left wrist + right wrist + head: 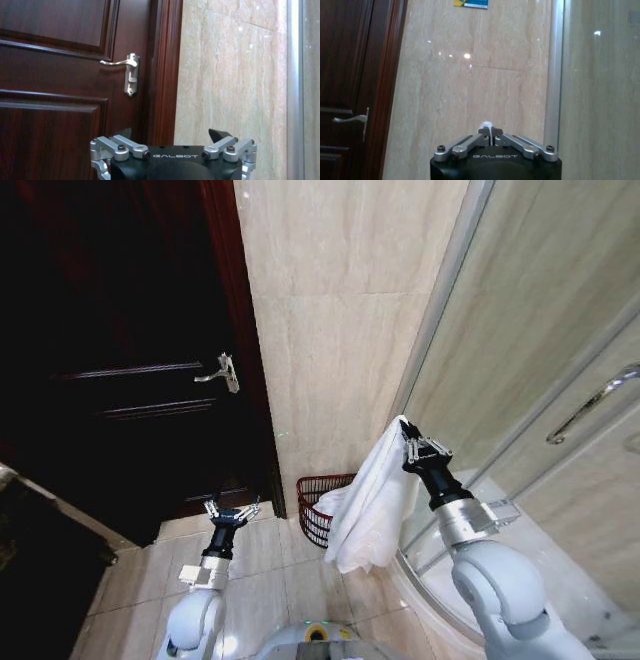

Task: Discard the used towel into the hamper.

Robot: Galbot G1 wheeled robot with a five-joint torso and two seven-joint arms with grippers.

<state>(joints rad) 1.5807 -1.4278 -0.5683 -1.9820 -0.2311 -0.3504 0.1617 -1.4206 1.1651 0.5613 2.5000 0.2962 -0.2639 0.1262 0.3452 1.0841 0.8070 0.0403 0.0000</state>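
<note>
Towel: the white, soft cloth towel (368, 510) is hanging in a long vertical drape from the right end effector (408, 434), its top corner pinched up there and its loose hem dangling well below.
Hamper: the small round, dark reddish-brown open-weave hamper (318, 508) is sitting on the floor below the right end effector and toward the robot's left of it, against the beige marble wall (330, 310); the towel's lower folds are hanging in front of its rim, and whether they are touching it I cannot tell.
Right end effector: it is pinching narrow on the towel, a white tuft (485, 125) poking out between its tips in the right wrist view.
Left end effector (232, 511): it is hanging low and wide apart, holding nothing, facing the dark wooden door (60, 93).
Nearer arm: judging by the layout, the right one, already carrying the load above the hamper.
</note>
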